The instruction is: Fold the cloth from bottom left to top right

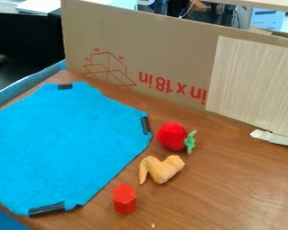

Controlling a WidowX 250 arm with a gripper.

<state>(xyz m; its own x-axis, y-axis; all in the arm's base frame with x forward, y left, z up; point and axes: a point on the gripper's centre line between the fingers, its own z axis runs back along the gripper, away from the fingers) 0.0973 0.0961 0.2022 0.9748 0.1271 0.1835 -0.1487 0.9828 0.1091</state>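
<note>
The blue cloth (65, 143) lies spread mostly flat on the left side of the wooden table, its left part running past the view's left edge. Black strips sit at its edge: a short one at the top (65, 86), another at the right (146, 125) and a longer one at the bottom (47, 209). The cloth's lower edge is slightly uneven beside that bottom strip.
Right of the cloth are a red strawberry-like toy (172, 136) with green leaves, a tan wing-shaped toy (163, 169) and a red block (124, 199). A cardboard wall (170, 58) stands along the table's back. White-grey tape (276, 137) lies at the right.
</note>
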